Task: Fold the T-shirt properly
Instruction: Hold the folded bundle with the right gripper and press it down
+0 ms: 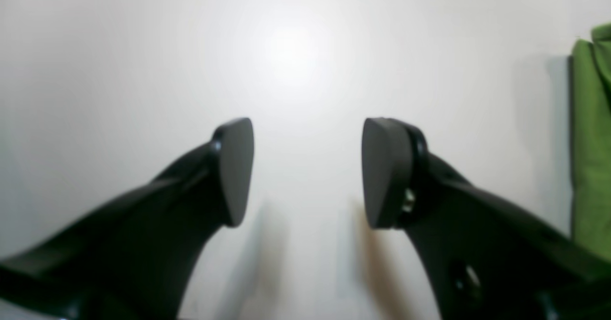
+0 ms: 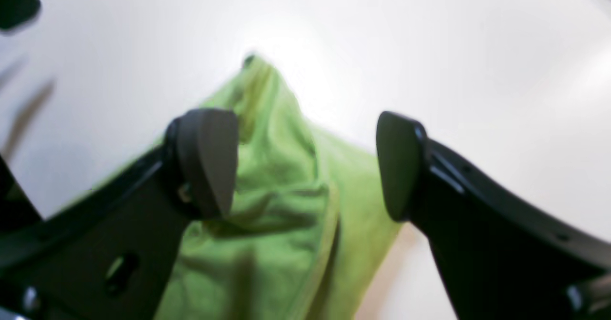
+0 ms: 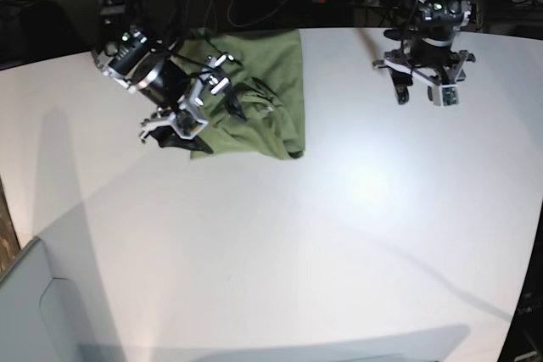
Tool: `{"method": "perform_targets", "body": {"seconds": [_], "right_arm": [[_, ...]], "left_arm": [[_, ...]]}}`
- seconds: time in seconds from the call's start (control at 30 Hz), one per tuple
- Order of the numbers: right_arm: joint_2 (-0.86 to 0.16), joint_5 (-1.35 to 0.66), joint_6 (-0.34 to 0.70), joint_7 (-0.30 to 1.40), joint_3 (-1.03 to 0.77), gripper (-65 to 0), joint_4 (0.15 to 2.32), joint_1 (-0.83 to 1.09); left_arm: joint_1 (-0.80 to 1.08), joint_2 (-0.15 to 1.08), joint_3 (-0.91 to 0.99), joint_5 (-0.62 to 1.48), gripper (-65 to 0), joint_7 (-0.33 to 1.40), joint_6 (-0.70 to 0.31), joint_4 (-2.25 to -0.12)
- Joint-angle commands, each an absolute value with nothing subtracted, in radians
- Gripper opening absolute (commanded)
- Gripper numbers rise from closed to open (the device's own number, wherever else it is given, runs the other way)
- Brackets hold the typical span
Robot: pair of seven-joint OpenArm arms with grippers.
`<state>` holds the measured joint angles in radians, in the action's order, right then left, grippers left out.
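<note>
My camera views register a plain green fabric T-shirt (image 3: 284, 65) on a uniformly white, smooth surface (image 3: 280, 243).

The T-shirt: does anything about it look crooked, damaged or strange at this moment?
Yes, the T-shirt looks crooked. One layer lies bunched, and a flap sticks out past the lower edge at the corner toward the left tool. A proper fold would have flat layers and even edges. I see no damage.
</note>
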<state>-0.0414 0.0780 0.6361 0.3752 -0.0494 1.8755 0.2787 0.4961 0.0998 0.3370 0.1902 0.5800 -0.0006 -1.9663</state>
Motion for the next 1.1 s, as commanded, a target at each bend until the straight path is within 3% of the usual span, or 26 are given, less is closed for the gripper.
{"method": "perform_targets", "body": {"seconds": [0.0,0.23,0.33,0.47,0.5,1.07], "right_arm": [[-0.042,0.059,0.645,0.349,-0.048,-21.2,1.874,0.275],[-0.042,0.059,0.645,0.341,-0.048,-24.4,1.77,0.278],[-0.044,0.059,0.645,0.341,-0.048,-36.5,1.767,0.28],[-0.044,0.059,0.645,0.341,-0.048,-62.4,1.779,0.283],[-0.044,0.059,0.645,0.348,-0.048,-65.0,1.79,0.285],[-0.044,0.059,0.65,0.338,0.137,-64.9,1.89,0.438]], "left_arm": [[0.499,0.105,0.343,0.193,-30.1,0.556,0.001,-1.985],[0.495,0.105,0.348,0.193,-30.1,0.556,0.001,-1.985],[0.495,0.105,0.348,0.193,-30.1,0.556,0.001,-1.985],[0.495,0.105,0.348,0.193,-30.1,0.556,0.001,-1.985],[0.495,0.105,0.348,0.193,-30.1,0.556,0.001,-1.985],[0.493,0.11,0.349,0.193,-30.1,0.555,0.001,-1.986]]}}
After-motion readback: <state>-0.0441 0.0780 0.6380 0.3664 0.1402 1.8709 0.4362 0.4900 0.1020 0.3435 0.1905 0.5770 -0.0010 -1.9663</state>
